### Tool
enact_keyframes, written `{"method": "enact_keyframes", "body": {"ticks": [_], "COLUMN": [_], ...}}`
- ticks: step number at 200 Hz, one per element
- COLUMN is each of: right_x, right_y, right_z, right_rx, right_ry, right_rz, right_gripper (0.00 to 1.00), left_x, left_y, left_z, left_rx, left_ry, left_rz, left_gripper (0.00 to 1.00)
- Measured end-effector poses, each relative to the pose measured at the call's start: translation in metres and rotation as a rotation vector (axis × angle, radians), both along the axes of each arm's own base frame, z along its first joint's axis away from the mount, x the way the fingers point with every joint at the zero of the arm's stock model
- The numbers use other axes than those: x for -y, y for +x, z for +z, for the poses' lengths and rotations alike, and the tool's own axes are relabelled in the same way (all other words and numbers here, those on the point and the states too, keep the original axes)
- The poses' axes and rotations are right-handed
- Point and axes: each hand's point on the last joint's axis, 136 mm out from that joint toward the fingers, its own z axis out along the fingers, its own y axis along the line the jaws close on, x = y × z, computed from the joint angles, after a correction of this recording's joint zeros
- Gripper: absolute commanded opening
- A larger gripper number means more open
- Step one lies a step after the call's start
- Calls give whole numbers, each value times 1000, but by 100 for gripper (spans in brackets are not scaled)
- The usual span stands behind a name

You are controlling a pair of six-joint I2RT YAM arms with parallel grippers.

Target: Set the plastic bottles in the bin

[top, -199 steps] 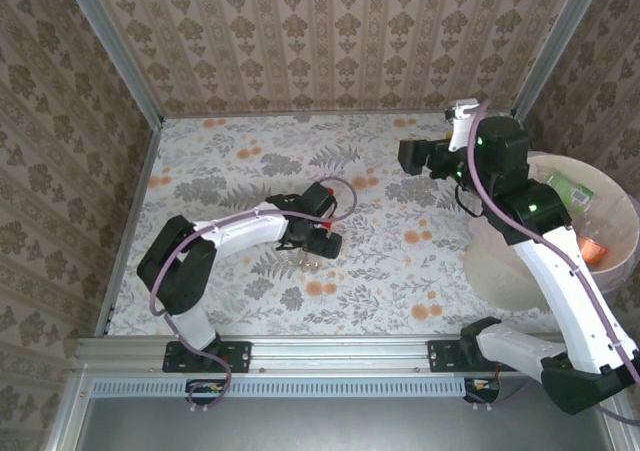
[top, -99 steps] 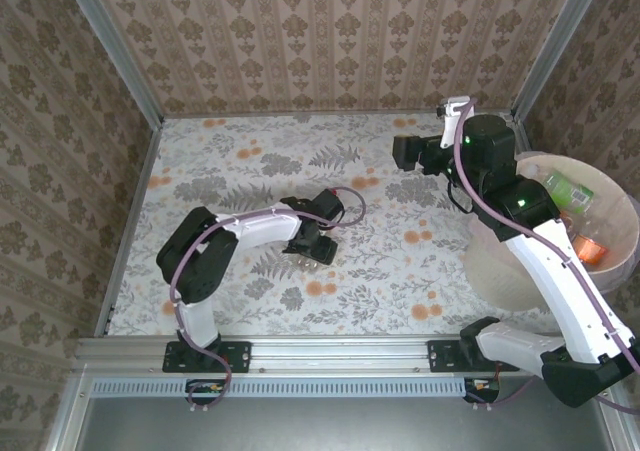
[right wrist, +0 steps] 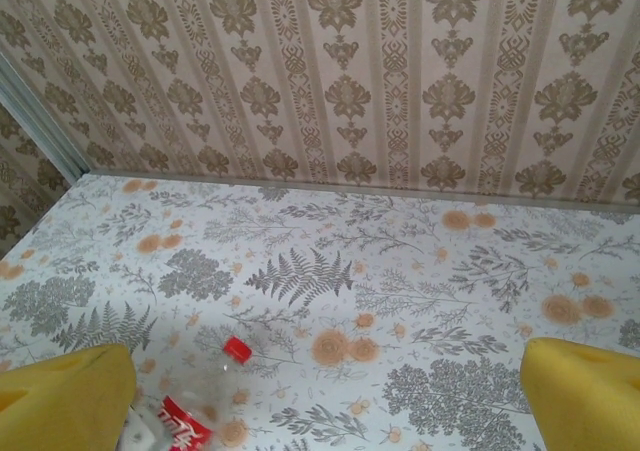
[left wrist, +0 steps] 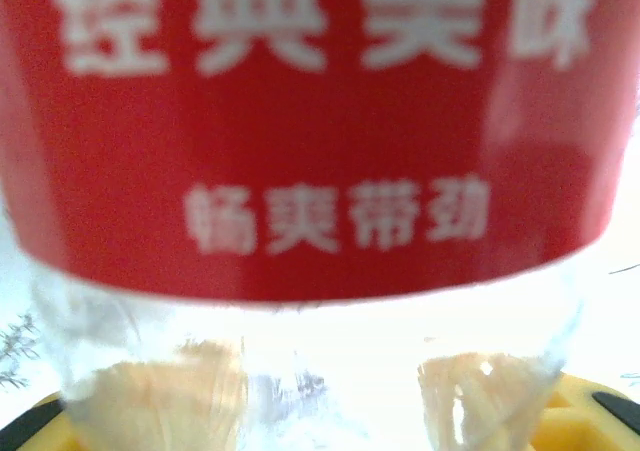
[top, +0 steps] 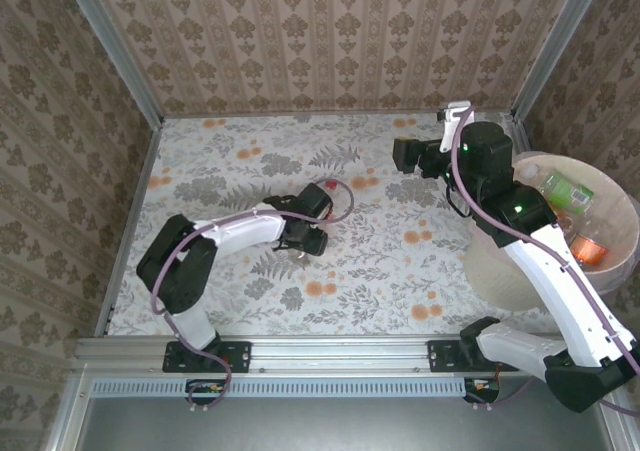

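A clear plastic bottle lies on the floral table, with its red cap (top: 331, 184) pointing toward the back wall. The right wrist view shows the same cap (right wrist: 237, 349) and a red label (right wrist: 185, 423). My left gripper (top: 311, 237) is down over the bottle's lower body. In the left wrist view the red label (left wrist: 320, 121) is pressed close, and the bottle spans the gap between the yellow fingers (left wrist: 590, 416). My right gripper (top: 407, 154) hangs open and empty above the table, left of the bin (top: 497, 271). Its yellow fingers (right wrist: 65, 396) stand wide apart.
The bin stands at the right edge and holds a green-labelled bottle (top: 566, 189) and an orange one (top: 593, 247). Patterned walls enclose the table on the left, back and right. A metal rail (top: 330, 356) runs along the near edge by the arm bases.
My left arm's elbow swung inward and then back out while its gripper stayed on the bottle, shifting slightly. My right arm drifted a little left, uncovering more of the bin.
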Motion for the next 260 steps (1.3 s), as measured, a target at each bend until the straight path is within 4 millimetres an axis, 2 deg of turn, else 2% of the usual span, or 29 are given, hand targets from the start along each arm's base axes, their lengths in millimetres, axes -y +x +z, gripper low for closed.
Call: {"method": "enact_keyframes", "body": {"ticks": [43, 77, 102, 130, 195, 260], "right_x": [-5, -13, -25, -44, -92, -148], "right_y": [1, 4, 9, 16, 38, 59], "right_z": [2, 1, 2, -3, -31, -32], "right_rx": [2, -8, -8, -27, -123, -122], "right_ry": [50, 92, 130, 168, 232, 315], "right_rz": [12, 35, 82, 150, 292, 458], "right_gripper": [100, 100, 100, 100, 100, 100], "left_x": [17, 14, 12, 16, 25, 28], "left_y": [16, 24, 38, 40, 45, 51], "left_z": [48, 82, 114, 141, 167, 186], "left_rx": [87, 130, 180, 214, 265, 314], "left_ry": [-204, -392, -517, -618, -714, -782], "left_rz": [-10, -15, -19, -53, -93, -108], "left_gripper": [45, 45, 45, 45, 45, 45]}}
